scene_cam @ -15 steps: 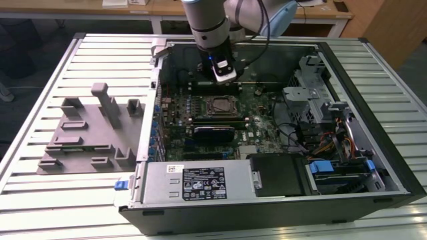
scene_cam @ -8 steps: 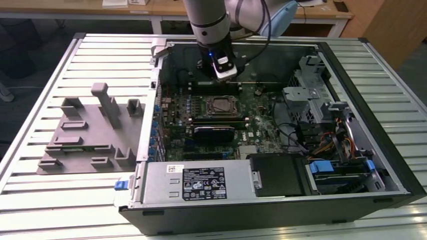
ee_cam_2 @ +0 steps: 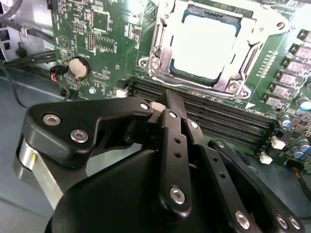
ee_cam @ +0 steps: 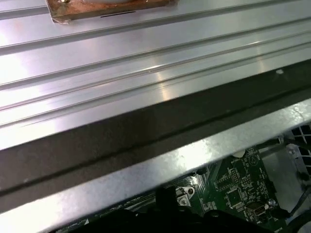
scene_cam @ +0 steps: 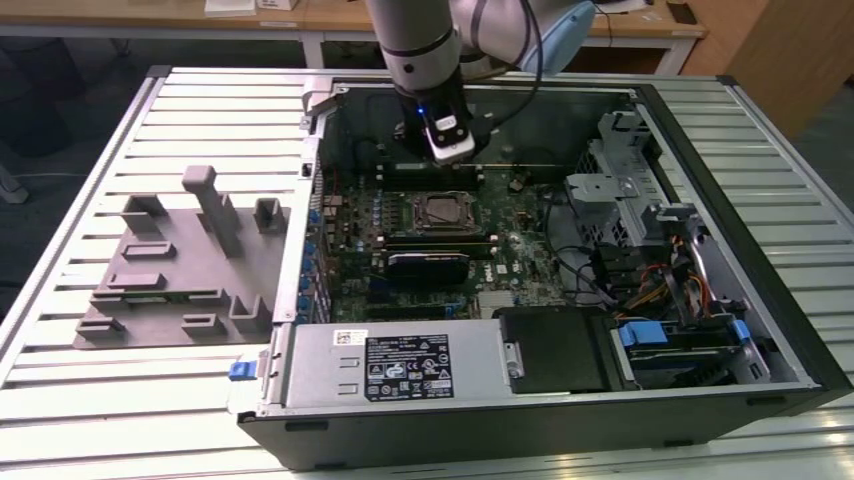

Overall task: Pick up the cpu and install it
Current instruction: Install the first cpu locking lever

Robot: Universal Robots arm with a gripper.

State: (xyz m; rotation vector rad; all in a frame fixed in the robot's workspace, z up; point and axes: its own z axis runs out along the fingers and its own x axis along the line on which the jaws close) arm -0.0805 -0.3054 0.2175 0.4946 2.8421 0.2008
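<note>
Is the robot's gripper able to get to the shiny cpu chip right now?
Probably yes. The cpu sits in its socket with its silver top bare, and the gripper hangs just beside it over the memory slots, with nothing between them.

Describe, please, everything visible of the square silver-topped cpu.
The cpu is a flat square chip with a pale, shiny metal top and a thin darker rim. It lies flat in the socket on the green motherboard, framed by the silver metal retention bracket, which overlaps its edges. In the exterior view it sits mid-board. The black gripper is nearby, not touching it.
</note>
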